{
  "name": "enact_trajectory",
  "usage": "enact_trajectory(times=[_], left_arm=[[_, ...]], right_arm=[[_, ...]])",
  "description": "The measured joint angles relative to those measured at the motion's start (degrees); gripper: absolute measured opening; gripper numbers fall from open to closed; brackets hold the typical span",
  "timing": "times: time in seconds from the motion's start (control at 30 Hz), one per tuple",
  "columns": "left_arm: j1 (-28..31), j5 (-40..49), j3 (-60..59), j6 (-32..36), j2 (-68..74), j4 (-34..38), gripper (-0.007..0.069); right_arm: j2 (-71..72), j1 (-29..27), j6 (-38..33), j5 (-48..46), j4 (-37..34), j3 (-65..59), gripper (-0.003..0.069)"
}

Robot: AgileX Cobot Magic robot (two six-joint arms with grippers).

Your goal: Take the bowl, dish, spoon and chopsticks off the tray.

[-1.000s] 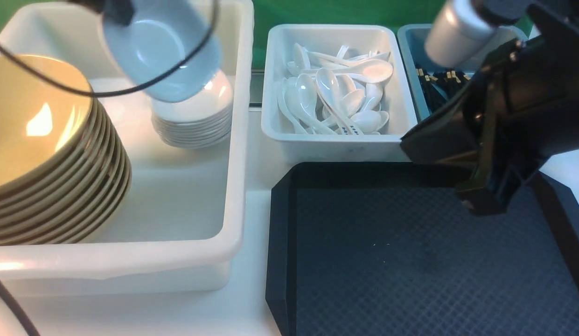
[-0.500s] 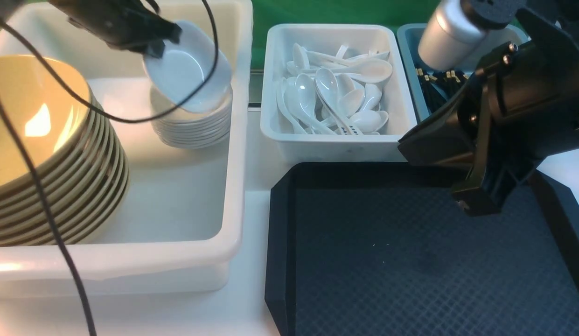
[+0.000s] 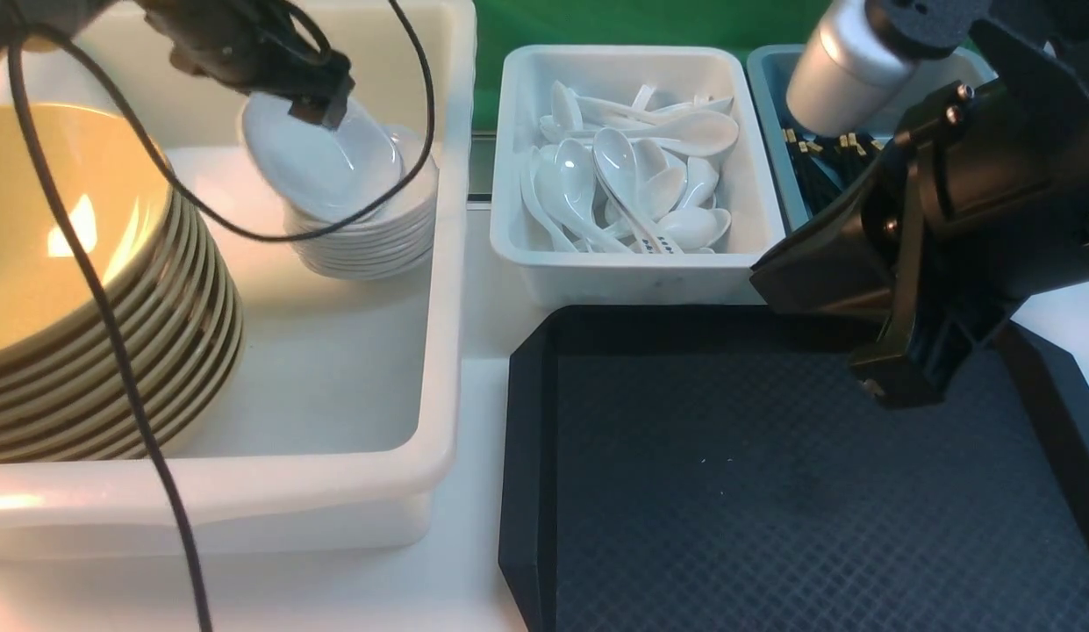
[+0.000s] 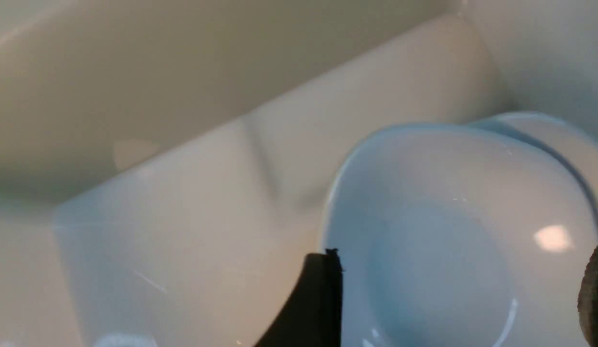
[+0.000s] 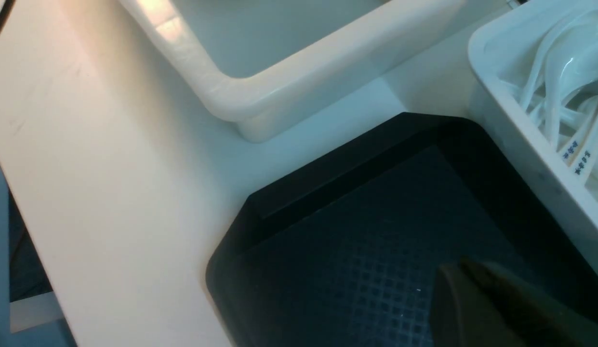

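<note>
White tabletop, green backdrop; L jaws spread wide over dish, R jaws closed, empty.

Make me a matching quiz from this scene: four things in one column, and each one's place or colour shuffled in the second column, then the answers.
Column one:
1. dish
2. tray
3. spoons
4. chopsticks

Column two:
A. in the grey-blue bin
B. black, diamond-textured
C. tilted on the stack of white dishes
D. in the small white bin

Pairs: 1-C, 2-B, 3-D, 4-A
</note>
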State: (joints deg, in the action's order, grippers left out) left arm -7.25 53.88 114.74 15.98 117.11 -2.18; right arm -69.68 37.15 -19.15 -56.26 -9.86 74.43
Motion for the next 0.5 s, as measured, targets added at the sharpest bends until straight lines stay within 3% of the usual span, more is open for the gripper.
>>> enact_trajectory(times=[0.27,0.4,0.43,0.5], left_arm=[[-1.39,8.95,10.81,-3.58,-0.59,1.45,0.0629],[-3.52,14.24,13.61,-5.49,-2.77,-0.39,0.0415],[-3.7,14.24,13.65,-5.49,-2.77,-0.53,0.0399],[-5.76,17.32,13.9,-5.65,-6.11,-1.86,0.019]], right_arm=[[0.0,0.0,0.0,-1.31,0.0,0.0,0.0045],[0.06,-0.06,0.45,-1.44,0.2,0.0,0.0045],[0.12,-0.06,0.65,-1.44,0.35,0.0,0.0045],[0.9,-0.59,1.33,-1.44,0.87,-0.22,0.0045]])
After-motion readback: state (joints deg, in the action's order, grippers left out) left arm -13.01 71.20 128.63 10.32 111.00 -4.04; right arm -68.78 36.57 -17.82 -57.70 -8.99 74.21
